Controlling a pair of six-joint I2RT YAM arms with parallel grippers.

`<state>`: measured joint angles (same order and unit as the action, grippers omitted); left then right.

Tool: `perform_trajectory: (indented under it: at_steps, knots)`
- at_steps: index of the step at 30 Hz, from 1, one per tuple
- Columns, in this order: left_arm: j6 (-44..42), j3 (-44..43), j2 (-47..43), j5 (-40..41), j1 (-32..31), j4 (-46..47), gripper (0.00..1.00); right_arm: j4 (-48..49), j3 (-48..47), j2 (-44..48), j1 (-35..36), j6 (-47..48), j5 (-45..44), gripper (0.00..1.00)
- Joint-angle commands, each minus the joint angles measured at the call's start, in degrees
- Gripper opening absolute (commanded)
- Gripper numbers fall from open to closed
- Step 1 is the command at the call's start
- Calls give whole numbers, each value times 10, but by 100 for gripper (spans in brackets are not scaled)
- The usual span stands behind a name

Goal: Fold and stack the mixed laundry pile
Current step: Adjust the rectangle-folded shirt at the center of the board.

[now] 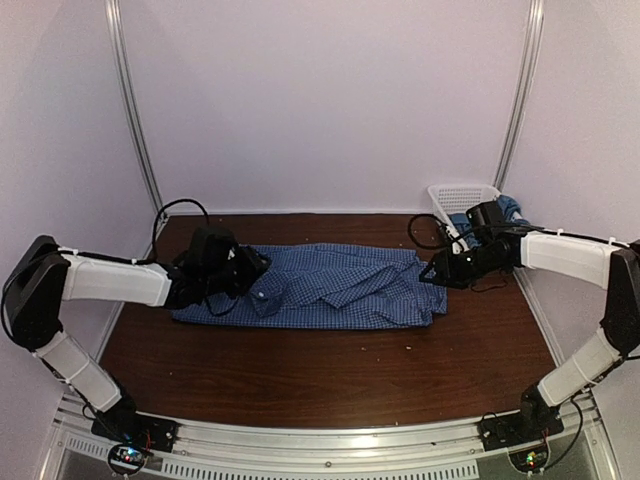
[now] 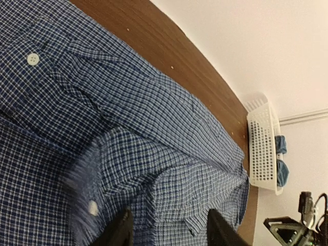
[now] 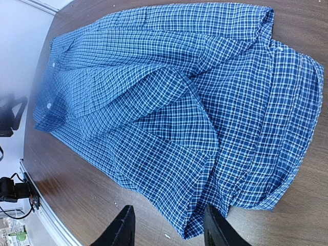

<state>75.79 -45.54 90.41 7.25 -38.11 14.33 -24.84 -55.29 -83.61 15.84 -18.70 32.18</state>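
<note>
A dark wooden desk (image 1: 300, 370) between pale walls carries the blue-and-white checked shirt (image 1: 340, 285), spread flat across its middle from 9 to 3 o'clock in the overhead view. That view shows both arms at once, with the left gripper (image 1: 260, 266) over the collar end at 9 o'clock and the right gripper (image 1: 430, 275) by the opposite end at 3 o'clock. The wrist views add that each gripper's fingers stand apart, released, low over the cloth, and the left wrist view shows the teal t-shirt (image 1: 510, 208) lying in the white lattice basket (image 1: 455, 198) at 3 o'clock.
</note>
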Motion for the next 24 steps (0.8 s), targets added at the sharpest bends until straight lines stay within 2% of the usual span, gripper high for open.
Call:
perform_trajectory:
  at_steps: [1,3,4,7,9,11,14,17,21,24]
  knots:
    - [-244,-46,-75,-18,1,-48,62,16,-17,-10,9,8,10,46]
    - [-374,-66,-99,-19,3,-94,78,18,-17,-13,12,9,13,46]
    - [-450,-79,-101,-26,3,-117,82,21,-16,-15,15,7,15,46]
    - [-597,-163,-67,9,3,-271,81,42,-16,-26,34,-6,20,46]
    - [-630,-172,-53,35,4,-313,80,57,-19,-39,50,-17,18,46]
    - [-607,-159,-49,19,18,-321,78,72,-24,-57,65,-26,17,46]
    - [-520,-128,-43,-19,49,-319,75,89,-37,-91,88,-34,11,45]
    - [-432,-65,-43,-102,65,-252,73,105,-51,-132,106,-39,7,44]
    - [-344,-18,-24,-145,70,-202,69,116,-66,-177,122,-39,-1,43]
    - [-301,0,-8,-170,70,-162,61,124,-69,-199,127,-40,-10,41]
